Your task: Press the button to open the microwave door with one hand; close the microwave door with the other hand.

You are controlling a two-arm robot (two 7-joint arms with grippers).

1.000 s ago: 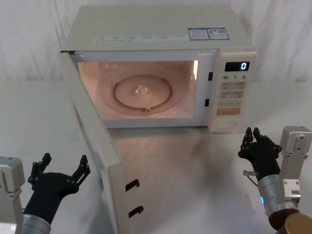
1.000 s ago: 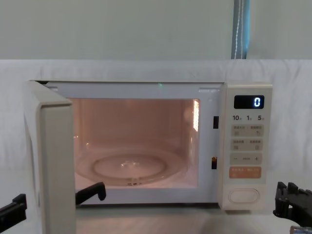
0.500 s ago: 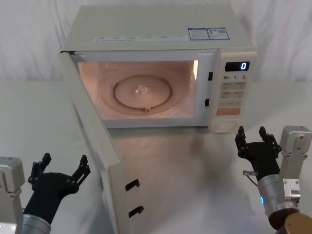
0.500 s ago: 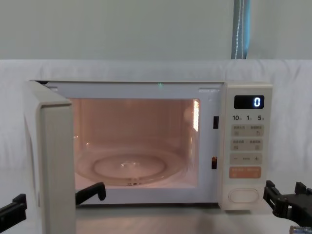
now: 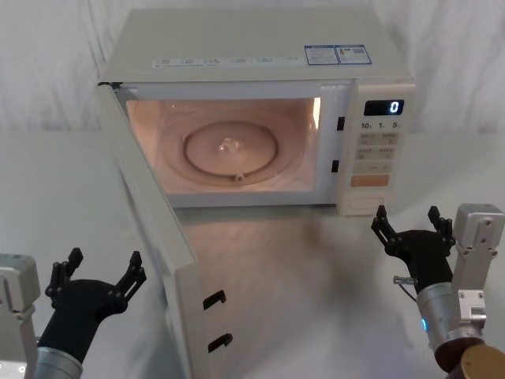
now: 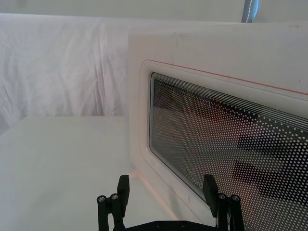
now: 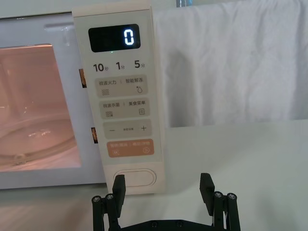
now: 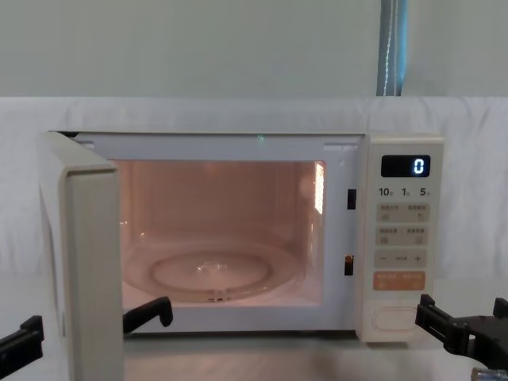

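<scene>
Step in hand: door closing. Opening step judged complete: door (image 5: 154, 237) swung out wide on its left hinge, cavity lit, turntable (image 5: 230, 148) exposed.

Microwave (image 5: 260, 55) set toward the far edge of the counter (image 5: 316, 268), centred. Free edge of the door projecting toward the near edge, left of centre, latch hooks (image 5: 215, 300) facing right.

Right tool (image 5: 406, 223) near the right part of the counter, just in front of the keypad, fingers spread wide, holding nothing. Button (image 7: 134, 177) at the bottom of the control panel, just beyond the fingertips in the right wrist view, clear of contact. Display (image 7: 114, 38) reading 0. No further press judged necessary.

Left tool (image 5: 99, 268) by the near left corner, beside the outer face of the door, fingers spread wide, holding nothing. Window (image 6: 231, 144) facing this tool in the left wrist view, with a visible gap between fingertips and panel.

Next move, as judged: advance left tool to the outer face near the free edge, then push rightward and away along the hinge arc until the hooks seat. Contact near the free edge recommended for leverage. Right tool to be kept clear of the closing path.
</scene>
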